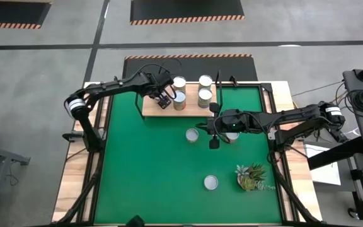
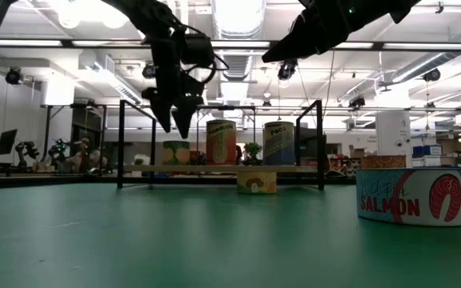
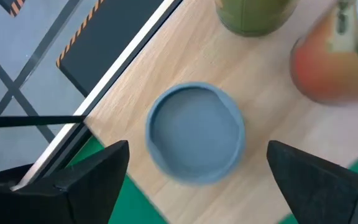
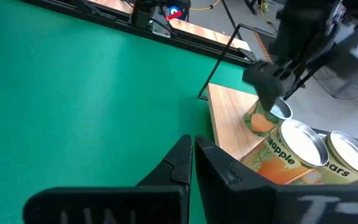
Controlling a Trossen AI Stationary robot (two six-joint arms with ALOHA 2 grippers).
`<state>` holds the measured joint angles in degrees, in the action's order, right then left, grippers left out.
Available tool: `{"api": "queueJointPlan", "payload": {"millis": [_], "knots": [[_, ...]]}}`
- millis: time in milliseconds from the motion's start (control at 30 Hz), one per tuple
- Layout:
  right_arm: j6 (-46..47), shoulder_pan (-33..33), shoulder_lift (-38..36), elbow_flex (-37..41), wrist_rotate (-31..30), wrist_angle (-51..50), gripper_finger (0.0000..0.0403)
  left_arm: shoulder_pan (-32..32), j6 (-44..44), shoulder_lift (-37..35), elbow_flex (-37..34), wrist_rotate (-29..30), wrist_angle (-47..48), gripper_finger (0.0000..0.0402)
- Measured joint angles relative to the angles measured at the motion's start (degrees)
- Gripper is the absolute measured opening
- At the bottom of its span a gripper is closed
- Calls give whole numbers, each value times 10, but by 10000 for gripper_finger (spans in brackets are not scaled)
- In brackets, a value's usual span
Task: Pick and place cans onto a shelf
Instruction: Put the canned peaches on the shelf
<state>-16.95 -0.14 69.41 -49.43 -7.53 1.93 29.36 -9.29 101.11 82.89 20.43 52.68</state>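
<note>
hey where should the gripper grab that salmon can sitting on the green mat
Come straight down on the salmon can and close the jaws across its curved side wall. It is short, wide and upright with a flat lid, and open mat lies around it, so a top-down pinch probably suits best.

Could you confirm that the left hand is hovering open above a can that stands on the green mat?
Not quite: the can under the open left hand stands on the wooden shelf, not on the green mat, as the left wrist view shows.
</note>
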Motion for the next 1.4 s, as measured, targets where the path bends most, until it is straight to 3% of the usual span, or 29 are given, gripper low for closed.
{"api": "queueJointPlan", "payload": {"millis": [200,333,433,633,667,900,1033,1400], "knots": [[0,0,0,0,0,-1,9,-9,53,-24,29,-2,48,352],[0,0,0,0,0,0,9,-8,123,-34,30,-43,53,305],[-1,0,0,0,0,0,9,-5,142,-31,30,-46,46,236],[-1,0,0,0,0,0,9,-3,165,-1,27,-28,37,38],[-1,0,0,0,0,0,9,-2,179,3,27,-17,36,20],[-1,0,0,0,0,-3,9,2,317,25,27,-3,35,21],[-1,0,0,0,0,-3,9,13,324,40,27,-5,33,3],[-1,0,0,0,0,-5,9,32,300,68,28,7,13,0]]}}
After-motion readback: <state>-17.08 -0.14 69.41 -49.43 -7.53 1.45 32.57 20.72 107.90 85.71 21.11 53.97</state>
